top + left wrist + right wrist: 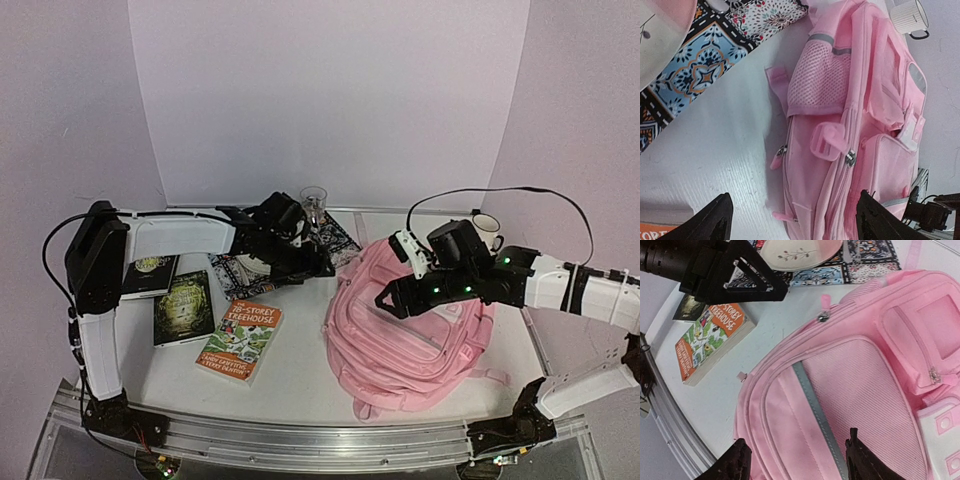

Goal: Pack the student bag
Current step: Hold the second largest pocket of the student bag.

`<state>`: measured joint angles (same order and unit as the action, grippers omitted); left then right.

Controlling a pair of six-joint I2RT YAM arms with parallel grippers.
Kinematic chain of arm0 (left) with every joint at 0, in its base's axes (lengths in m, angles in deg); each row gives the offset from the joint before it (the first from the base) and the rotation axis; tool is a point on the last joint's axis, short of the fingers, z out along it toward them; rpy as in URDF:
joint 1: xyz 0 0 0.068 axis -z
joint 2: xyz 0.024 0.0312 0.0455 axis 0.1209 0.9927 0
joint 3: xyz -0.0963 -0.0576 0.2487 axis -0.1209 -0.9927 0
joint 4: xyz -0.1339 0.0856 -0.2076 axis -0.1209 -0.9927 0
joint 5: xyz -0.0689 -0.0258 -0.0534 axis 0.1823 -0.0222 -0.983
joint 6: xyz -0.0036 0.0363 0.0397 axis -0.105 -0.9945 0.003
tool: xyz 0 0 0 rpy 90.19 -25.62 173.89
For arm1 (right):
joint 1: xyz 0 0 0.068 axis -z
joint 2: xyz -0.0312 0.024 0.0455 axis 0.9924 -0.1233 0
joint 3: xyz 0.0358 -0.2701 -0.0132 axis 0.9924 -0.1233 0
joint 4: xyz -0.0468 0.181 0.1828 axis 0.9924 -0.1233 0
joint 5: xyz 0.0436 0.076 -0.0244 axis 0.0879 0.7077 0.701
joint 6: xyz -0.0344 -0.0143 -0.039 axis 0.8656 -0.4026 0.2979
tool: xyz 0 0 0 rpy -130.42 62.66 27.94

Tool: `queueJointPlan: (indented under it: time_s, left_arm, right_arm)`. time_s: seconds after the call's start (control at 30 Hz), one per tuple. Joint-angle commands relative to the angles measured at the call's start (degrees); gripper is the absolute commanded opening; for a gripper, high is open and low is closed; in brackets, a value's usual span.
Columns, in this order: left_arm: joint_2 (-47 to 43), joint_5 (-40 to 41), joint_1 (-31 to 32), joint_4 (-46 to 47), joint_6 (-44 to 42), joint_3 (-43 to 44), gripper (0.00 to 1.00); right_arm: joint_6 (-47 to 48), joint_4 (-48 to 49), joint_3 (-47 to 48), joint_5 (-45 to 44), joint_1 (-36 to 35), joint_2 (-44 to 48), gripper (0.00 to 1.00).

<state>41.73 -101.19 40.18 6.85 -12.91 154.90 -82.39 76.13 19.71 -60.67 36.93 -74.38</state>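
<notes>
The pink student bag lies flat and zipped on the right of the desk. Our right gripper hovers released and empty over its front panel; our left gripper hangs spread beside it, near the books. We judge opening comes first: next, catch the zipper pull.

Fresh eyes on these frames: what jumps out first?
The big pink student bag lies flat at right on the table, the right gripper open above it. To its left sits the orange Treehouse book beside two dark books, with the left gripper open by a patterned cloth.
</notes>
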Motion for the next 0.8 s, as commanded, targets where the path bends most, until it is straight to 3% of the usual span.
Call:
queueJointPlan:
  time_s: [0.0, 0.2, 0.4, 0.77]
  left_arm:
    - [3.72, -4.18, -0.24, 2.09, -1.38, 7.82, 0.85]
    - [9.56, -7.93, -0.75, 2.55, 1.73, 13.35, 0.76]
    - [12.85, -10.47, -1.51, 3.32, 4.85, 13.33, 0.66]
    - [13.20, -15.43, -1.55, 10.23, 7.31, 11.17, 0.35]
  right_arm:
    - [-3.26, -1.11, 0.52, -7.47, 1.35, -0.16, 0.65]
    - [-2.50, 0.93, 3.39, -7.81, 1.60, -4.56, 0.65]
    - [-2.44, 3.58, 5.03, -9.51, 1.64, -7.35, 0.65]
    - [-4.63, 4.86, 11.09, -10.87, 1.88, -15.29, 0.65]
